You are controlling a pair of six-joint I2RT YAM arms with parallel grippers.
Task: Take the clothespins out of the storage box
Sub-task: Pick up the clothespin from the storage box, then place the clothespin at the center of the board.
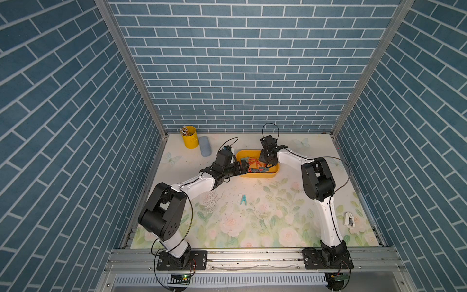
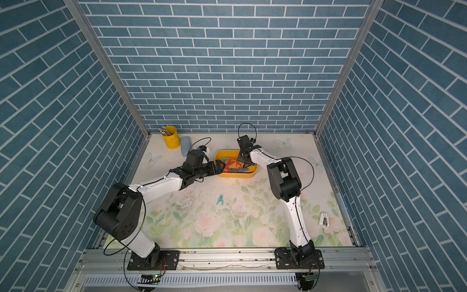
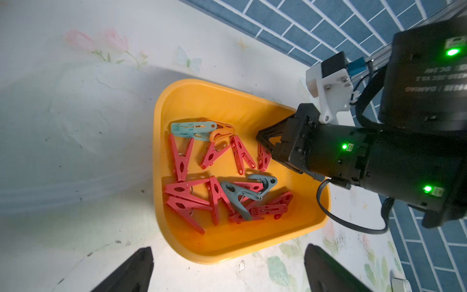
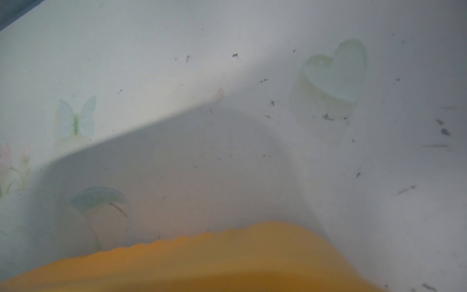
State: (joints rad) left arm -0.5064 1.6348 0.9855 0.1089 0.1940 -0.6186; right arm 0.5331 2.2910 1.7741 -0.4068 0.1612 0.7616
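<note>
Left wrist view: right pincer (image 3: 261, 139) clenched centre-right, tip against red clothespin (image 3: 264, 159) running top-to-bottom in storage box (image 3: 227, 98), hold unclear; left pincer (image 3: 227, 249) released, bottom edge, farther off.

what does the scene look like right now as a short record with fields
storage box: yellow, far centre of the table
clothespins in box: mostly red, some teal, one orange
loose clothespin: teal, on the table nearer the robot
left gripper: open, at the box's edge
right gripper: shut, tips inside the box by a red clothespin; grip unclear
</note>
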